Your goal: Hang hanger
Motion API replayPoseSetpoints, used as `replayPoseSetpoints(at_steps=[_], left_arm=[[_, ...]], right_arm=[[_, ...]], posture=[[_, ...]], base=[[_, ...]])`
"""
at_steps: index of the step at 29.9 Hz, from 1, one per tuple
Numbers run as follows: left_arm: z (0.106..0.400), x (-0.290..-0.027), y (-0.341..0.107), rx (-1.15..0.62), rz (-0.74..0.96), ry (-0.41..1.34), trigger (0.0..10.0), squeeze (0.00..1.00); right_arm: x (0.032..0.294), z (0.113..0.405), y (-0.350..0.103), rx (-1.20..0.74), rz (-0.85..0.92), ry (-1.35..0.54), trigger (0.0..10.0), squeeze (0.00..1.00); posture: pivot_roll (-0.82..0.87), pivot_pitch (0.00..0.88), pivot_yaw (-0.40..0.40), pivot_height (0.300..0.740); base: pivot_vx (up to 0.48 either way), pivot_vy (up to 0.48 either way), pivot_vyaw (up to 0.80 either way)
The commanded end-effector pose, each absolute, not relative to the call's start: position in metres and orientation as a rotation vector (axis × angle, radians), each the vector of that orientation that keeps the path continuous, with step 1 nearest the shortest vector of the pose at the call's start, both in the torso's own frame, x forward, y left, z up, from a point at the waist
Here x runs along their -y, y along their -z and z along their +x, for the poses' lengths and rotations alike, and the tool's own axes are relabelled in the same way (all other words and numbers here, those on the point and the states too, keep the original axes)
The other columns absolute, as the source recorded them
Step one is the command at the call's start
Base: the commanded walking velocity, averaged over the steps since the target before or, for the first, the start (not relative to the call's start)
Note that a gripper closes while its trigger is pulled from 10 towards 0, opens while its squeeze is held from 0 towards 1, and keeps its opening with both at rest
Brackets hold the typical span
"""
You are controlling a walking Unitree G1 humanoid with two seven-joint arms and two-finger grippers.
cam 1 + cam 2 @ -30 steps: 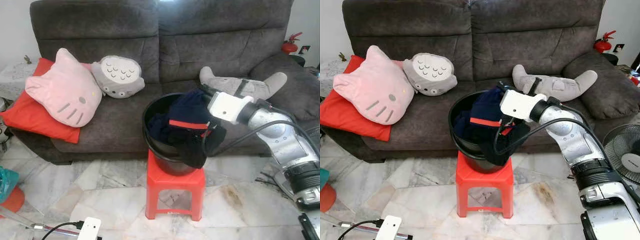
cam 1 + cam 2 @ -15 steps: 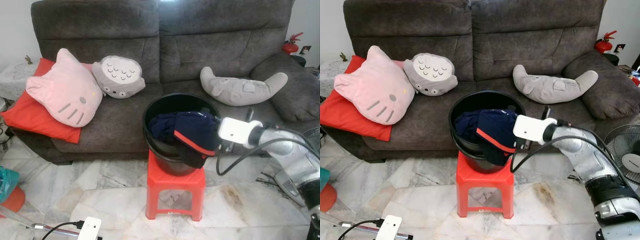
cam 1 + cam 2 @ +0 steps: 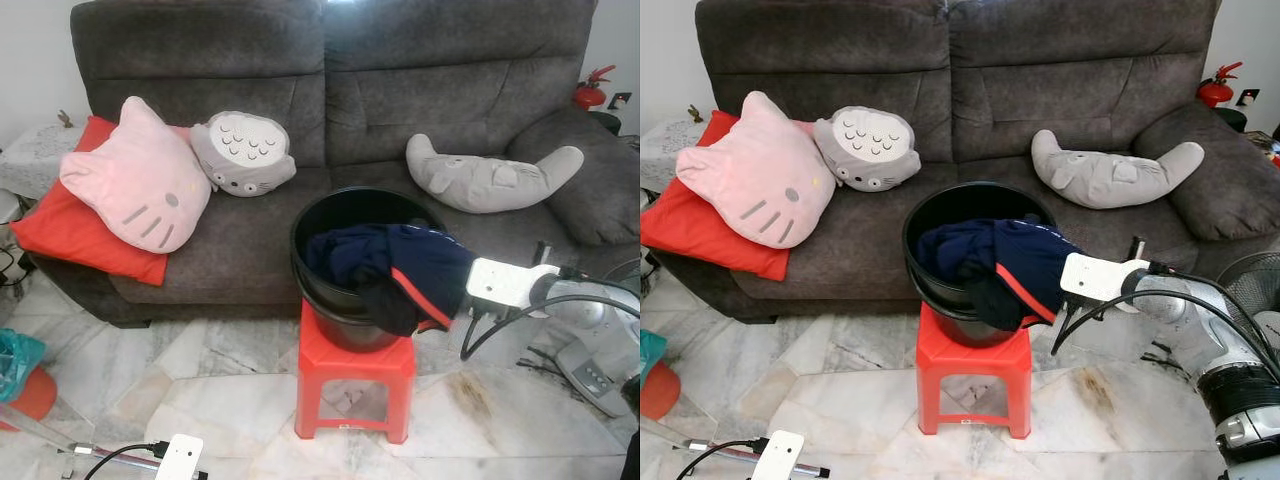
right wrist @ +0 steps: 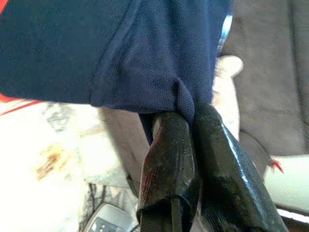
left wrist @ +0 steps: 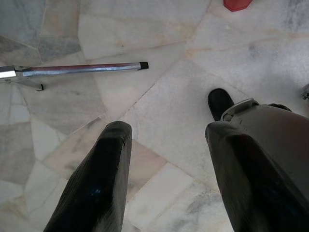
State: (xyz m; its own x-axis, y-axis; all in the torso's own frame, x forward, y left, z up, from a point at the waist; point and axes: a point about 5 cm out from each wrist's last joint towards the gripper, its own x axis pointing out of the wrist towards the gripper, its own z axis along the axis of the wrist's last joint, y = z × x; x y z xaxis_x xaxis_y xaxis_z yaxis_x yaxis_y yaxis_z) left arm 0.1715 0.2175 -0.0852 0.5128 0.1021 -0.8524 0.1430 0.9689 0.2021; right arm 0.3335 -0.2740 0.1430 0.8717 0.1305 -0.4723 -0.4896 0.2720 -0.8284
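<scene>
1. right tool (image 4: 186,116) clenched on a fold of the navy shirt (image 3: 400,265); both fingers (image 4: 166,159) pinched together with cloth between them.
2. the navy shirt, with a red stripe, lies half in the black bucket (image 3: 340,215) and is draped over the rim on the robot's right, pulled out toward the right arm (image 3: 560,300).
3. the black bucket sits on a red stool (image 3: 355,385), which stands on the marble floor (image 3: 200,390) just in front of the grey sofa (image 3: 400,90).
4. no hanger can be made out in any view; the thing in the grasp is the shirt.
5. left tool (image 5: 166,145) released, fingers (image 5: 104,174) spread apart, pointing down at the marble floor with nothing between them.
6. a metal bar (image 5: 72,70) lies on the floor beyond the left tool, apart from it.
7. on the sofa: a pink cat cushion (image 3: 135,180) leaning on a red cushion (image 3: 70,225), a grey round plush (image 3: 245,152) beside it, a grey crescent plush (image 3: 490,178) on the robot's right.
8. a red fire extinguisher (image 3: 590,92) is behind the sofa arm on the far right.
9. a floor fan (image 3: 1250,285) is partly seen behind the right arm.
10. the left tool's white camera housing (image 3: 178,458), with a black cable, is held above the floor near the bottom edge of the head views.
</scene>
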Motion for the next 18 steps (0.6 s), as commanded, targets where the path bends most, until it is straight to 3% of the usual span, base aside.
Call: replayPoseSetpoints(at_steps=[1, 2, 3, 9, 15, 16, 18], left_arm=[[0.17, -0.221, 0.085, -1.039, 0.277, 0.028, 10.0, 0.0], [0.17, -0.221, 0.085, -1.039, 0.277, 0.028, 10.0, 0.0], [0.17, -0.22, 0.085, -1.039, 0.277, 0.028, 10.0, 0.0], [0.17, -0.22, 0.085, -1.04, 0.272, 0.026, 10.0, 0.0], [0.17, -0.22, 0.086, -1.043, 0.273, 0.031, 10.0, 0.0], [0.169, -0.22, 0.086, -1.043, 0.273, 0.032, 10.0, 0.0], [0.169, -0.22, 0.086, -1.044, 0.273, 0.032, 10.0, 0.0]], right_arm=[[0.278, 0.337, -0.149, -0.315, -1.208, -0.356, 0.0, 0.0], [0.278, 0.338, -0.149, -0.308, -1.214, -0.334, 0.0, 0.0], [0.279, 0.341, -0.151, -0.292, -1.182, -0.271, 10.0, 0.0], [0.265, 0.345, -0.155, -0.17, -1.041, -0.198, 10.0, 0.0], [0.261, 0.338, -0.14, -0.186, -0.963, -0.219, 10.0, 0.0], [0.261, 0.337, -0.139, -0.189, -0.951, -0.212, 10.0, 0.98], [0.261, 0.336, -0.136, -0.192, -0.936, -0.205, 10.0, 1.0]], posture=[[-0.19, 0.0, 0.08, 0.74], [-0.19, 0.0, 0.079, 0.74], [-0.18, 0.0, 0.078, 0.74], [-0.18, 0.0, 0.075, 0.74], [-0.18, 0.0, 0.077, 0.74], [-0.18, 0.0, 0.077, 0.74], [-0.18, 0.0, 0.077, 0.74]], base=[[0.0, 0.0, 0.0], [0.0, 0.0, 0.0], [0.0, 0.0, 0.0], [0.0, 0.0, 0.0], [0.0, 0.0, 0.0], [0.0, 0.0, 0.0], [0.0, 0.0, 0.0]])
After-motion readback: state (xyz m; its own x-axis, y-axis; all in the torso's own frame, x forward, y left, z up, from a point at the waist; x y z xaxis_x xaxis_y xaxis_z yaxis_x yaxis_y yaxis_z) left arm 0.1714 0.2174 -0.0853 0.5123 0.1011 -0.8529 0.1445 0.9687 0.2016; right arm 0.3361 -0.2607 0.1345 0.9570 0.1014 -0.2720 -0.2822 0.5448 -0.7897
